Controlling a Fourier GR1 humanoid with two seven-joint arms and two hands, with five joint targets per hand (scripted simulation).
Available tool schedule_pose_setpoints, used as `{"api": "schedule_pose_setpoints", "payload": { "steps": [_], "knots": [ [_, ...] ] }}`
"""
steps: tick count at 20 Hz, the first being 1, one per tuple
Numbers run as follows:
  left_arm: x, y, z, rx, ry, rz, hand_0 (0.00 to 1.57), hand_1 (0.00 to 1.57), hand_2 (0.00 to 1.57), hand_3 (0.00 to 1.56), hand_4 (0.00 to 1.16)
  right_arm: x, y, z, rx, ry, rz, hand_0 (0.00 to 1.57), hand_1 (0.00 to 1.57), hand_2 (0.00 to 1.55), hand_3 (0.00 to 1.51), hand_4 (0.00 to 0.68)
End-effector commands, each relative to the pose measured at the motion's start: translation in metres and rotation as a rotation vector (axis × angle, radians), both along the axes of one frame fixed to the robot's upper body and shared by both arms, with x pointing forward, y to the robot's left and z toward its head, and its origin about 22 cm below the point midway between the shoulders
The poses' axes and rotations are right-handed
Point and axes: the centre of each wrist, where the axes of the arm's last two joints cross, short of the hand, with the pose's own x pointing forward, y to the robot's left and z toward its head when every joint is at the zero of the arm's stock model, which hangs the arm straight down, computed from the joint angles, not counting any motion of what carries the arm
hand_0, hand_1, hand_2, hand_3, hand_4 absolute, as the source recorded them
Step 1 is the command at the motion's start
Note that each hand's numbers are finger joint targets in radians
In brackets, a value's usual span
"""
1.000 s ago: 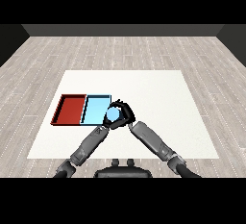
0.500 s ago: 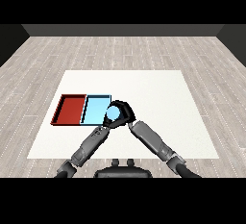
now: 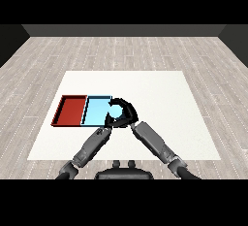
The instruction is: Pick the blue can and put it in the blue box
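Bright, even light — soft faint shadows, no glare, dim surroundings

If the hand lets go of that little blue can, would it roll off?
Probably not far. The blue can, held in the right hand, sits at the light blue tray, whose raised rim would likely stop it. It looks round, so it might roll if tipped, and small, likely light.

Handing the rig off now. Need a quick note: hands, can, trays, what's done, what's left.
Right robot hand: curled round the blue can, holding it at the right edge of the blue tray.
Left robot hand: its forearm reaches up under the right hand, and the hand itself is hidden, so I cannot tell its state.
Red tray: sits left of the blue tray, touching it.
Done: can picked up and brought to the blue tray.
Left: move it over the tray, set it down, release.
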Motion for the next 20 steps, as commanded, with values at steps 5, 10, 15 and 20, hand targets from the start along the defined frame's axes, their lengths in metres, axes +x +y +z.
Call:
{"api": "schedule_pose_setpoints", "payload": {
  "steps": [5,10,15,20],
  "knots": [
    [-0.007,-0.007,-0.009,-0.009,0.011,0.004,1.57,1.57,1.54,1.48,1.13,-0.015,-0.008,-0.002,0.019,0.003,-0.001,0.00,0.00,0.00,0.00,0.000],
    [0.005,-0.001,-0.005,0.021,0.000,0.004,1.57,1.57,1.57,1.50,1.14,-0.003,-0.020,0.004,0.018,0.028,-0.016,0.00,0.00,0.00,0.00,0.000],
    [0.010,-0.004,-0.003,0.038,-0.017,0.033,1.57,1.57,1.57,1.51,1.13,0.001,-0.031,0.009,0.055,0.009,-0.025,0.00,0.00,0.00,0.00,0.000],
    [0.013,0.004,-0.004,0.057,-0.016,0.046,1.57,1.57,1.57,1.50,1.13,-0.006,-0.050,0.013,0.096,0.009,-0.025,0.00,0.00,0.00,0.00,0.000]
  ]
}}
